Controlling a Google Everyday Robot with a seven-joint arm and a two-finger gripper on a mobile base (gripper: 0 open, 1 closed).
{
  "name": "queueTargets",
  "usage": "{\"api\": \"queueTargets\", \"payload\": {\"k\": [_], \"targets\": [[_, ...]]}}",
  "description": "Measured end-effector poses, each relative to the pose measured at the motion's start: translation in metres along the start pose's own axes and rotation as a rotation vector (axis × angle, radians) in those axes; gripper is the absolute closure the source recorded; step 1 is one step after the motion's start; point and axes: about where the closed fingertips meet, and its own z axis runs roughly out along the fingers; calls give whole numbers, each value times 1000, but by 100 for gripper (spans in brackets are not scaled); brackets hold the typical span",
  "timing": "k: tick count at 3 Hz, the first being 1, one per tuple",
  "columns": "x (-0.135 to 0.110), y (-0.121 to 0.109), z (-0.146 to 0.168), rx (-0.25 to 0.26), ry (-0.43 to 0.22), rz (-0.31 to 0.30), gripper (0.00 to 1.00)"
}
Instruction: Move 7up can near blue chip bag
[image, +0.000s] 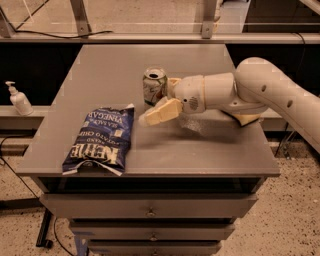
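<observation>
7up can: upright, right of blue chip bag, apart. Gripper: at can, bag-far side; open, not holding it. We judge step: releasing. Next: back away, leave can beside bag.

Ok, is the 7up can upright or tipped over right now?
Upright: the 7up can stands on the grey table, its silver top facing up. The gripper is close beside it, opposite the blue chip bag.

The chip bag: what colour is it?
Chip bag dark blue, white lettering; camera view. Pincer at the 7up can.
</observation>
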Motion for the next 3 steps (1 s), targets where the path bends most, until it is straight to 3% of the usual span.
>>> {"api": "queueTargets", "payload": {"k": [1, 2, 3], "targets": [[5, 45, -3, -57, 4, 56, 0], [10, 71, -4, -92, 9, 93, 0], [6, 75, -22, -71, 40, 61, 0]]}}
